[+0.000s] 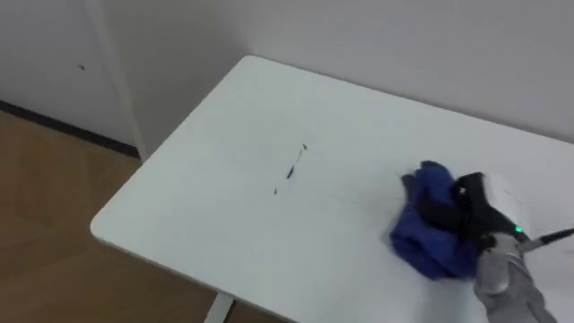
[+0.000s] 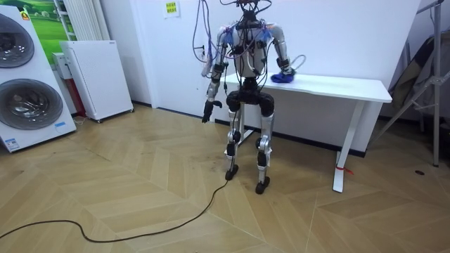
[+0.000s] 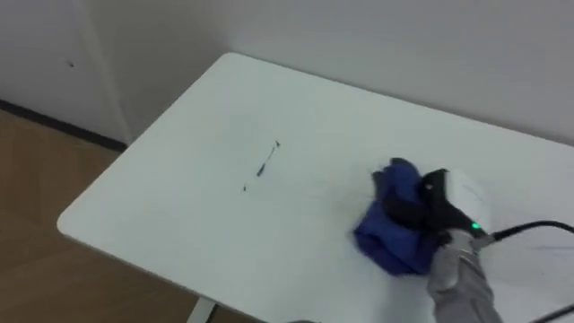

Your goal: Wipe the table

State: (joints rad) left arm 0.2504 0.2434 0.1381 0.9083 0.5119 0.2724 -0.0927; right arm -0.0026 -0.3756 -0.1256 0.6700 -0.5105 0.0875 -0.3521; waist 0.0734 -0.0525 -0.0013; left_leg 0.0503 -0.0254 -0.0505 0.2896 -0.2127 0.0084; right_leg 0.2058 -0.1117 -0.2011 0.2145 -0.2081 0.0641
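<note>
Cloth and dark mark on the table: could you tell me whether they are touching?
Apart. The left eye view shows bare table between the cloth and the mark.

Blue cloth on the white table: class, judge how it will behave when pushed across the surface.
Probably floppy: the blue cloth lies bunched in folds under the right robot hand. Likely light, sliding easily on the smooth table, though it may bunch further.

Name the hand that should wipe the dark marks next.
Right. The right hand holds the blue cloth on the table, with the dark marks lying to its left; the left hand hangs by the robot's side, off the table.
</note>
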